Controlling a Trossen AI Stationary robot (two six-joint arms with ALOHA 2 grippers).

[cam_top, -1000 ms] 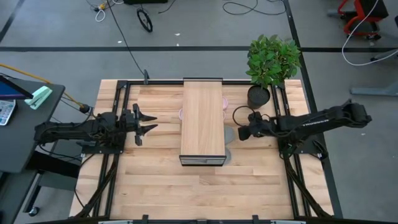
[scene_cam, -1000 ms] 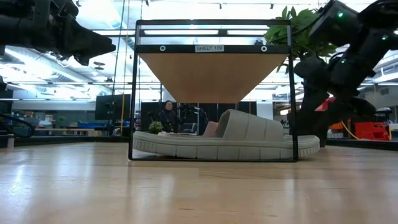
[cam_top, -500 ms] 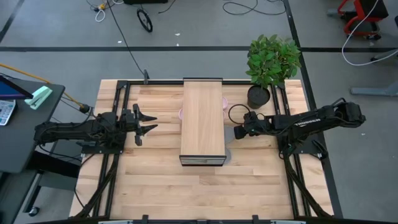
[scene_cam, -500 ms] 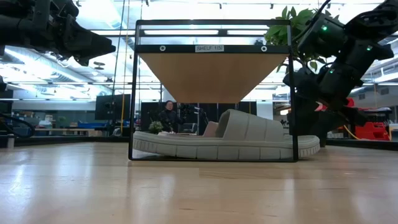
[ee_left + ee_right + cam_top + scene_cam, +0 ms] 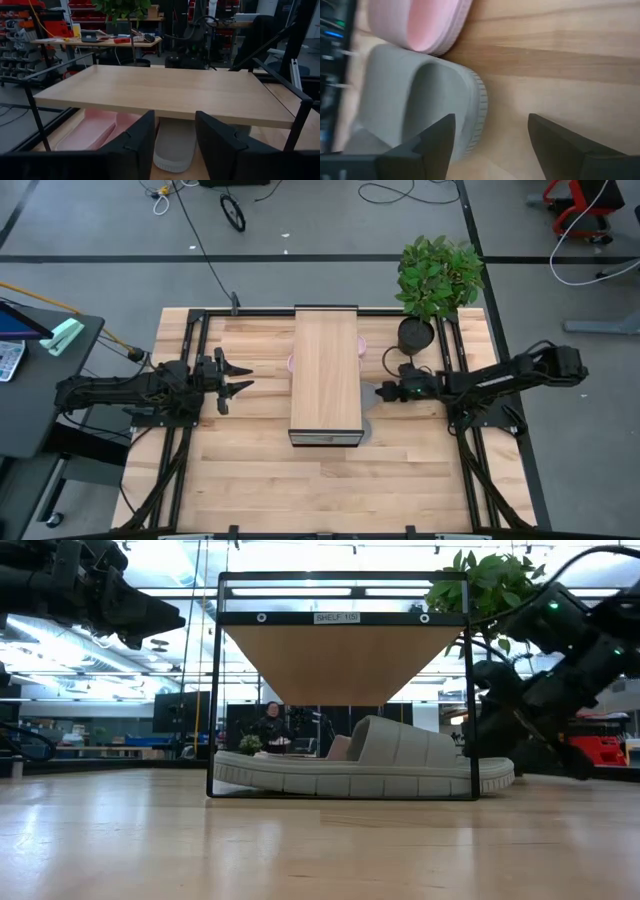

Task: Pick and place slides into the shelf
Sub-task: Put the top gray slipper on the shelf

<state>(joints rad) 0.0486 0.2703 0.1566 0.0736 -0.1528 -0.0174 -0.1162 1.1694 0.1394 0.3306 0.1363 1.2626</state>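
The slides (image 5: 366, 394) lie under the shelf (image 5: 326, 375), only their edges peeping out in the high view, where the right hand (image 5: 383, 390) has sunk a little at the shelf's right side. The left hand (image 5: 238, 377) has not moved, fingers spread and empty. In the low view a grey slide (image 5: 365, 768) fills the shelf's bay. In the right wrist view the spread, empty fingers (image 5: 432, 145) point at a grey slide's end (image 5: 427, 100), probably to grip it.
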